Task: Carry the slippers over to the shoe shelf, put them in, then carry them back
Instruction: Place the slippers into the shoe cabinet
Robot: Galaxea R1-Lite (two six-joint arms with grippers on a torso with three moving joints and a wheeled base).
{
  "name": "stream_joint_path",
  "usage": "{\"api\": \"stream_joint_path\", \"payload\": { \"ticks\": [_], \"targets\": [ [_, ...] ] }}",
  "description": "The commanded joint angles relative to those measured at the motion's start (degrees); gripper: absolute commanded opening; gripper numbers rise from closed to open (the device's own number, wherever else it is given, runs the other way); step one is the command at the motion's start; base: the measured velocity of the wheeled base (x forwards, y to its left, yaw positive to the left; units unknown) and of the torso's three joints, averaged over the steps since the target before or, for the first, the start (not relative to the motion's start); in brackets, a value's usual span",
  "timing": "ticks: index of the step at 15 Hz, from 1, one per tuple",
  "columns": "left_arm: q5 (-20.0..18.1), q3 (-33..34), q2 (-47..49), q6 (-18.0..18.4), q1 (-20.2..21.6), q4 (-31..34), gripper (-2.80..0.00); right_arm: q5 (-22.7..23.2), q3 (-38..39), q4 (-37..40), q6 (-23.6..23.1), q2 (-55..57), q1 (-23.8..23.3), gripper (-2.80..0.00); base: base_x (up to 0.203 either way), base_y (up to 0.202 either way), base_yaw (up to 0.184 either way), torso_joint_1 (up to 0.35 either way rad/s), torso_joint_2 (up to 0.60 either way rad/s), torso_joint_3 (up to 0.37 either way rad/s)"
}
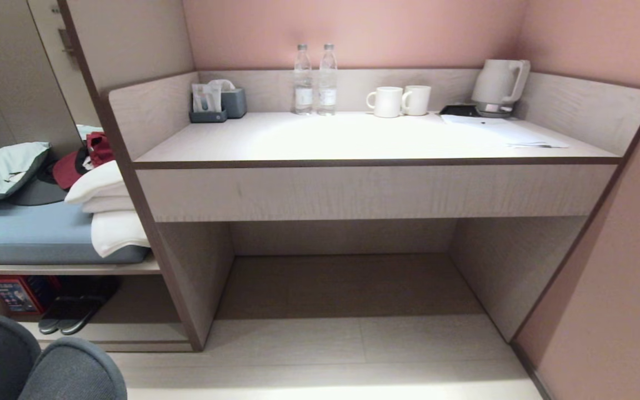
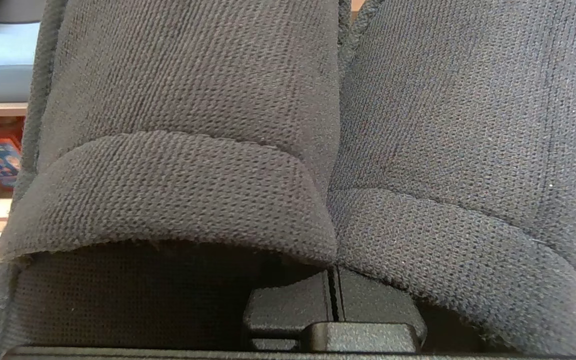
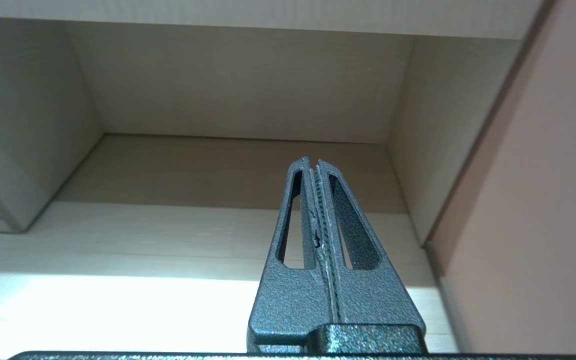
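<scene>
Two black fabric slippers (image 2: 193, 150) lie side by side and fill the left wrist view, toes pointing away. My left gripper (image 2: 333, 300) is shut on the slippers where their inner edges meet; its fingertips are hidden under the fabric. In the head view the slippers (image 1: 31, 361) show at the bottom left corner, held above the floor. The shoe shelf (image 1: 131, 332) is the low open cubby under the bench at the left. My right gripper (image 3: 314, 162) is shut and holds nothing. It points into the desk's knee recess (image 3: 228, 170).
Another dark pair with grey sole rims (image 1: 70, 316) and a red box (image 1: 17, 293) sit in the cubby. The bench above carries pillows (image 1: 109, 211). The desk (image 1: 364, 139) holds bottles, mugs and a kettle. A pink wall (image 1: 620, 278) closes the right side.
</scene>
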Motion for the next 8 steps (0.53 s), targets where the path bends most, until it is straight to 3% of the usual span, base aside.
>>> {"api": "stream_joint_path", "payload": {
  "ticks": [1,8],
  "targets": [
    [0.0,0.01,0.09,-0.01,0.01,-0.01,-2.8,0.05,0.0,0.0,-0.05,-0.01,0.05,-2.8,0.0,0.2,0.001,-0.001,0.0,0.002],
    [0.0,0.01,0.0,0.07,0.01,-0.01,-2.8,0.05,0.0,0.0,0.01,-0.01,0.04,-2.8,0.0,0.197,-0.001,0.004,0.0,0.002]
  ]
}}
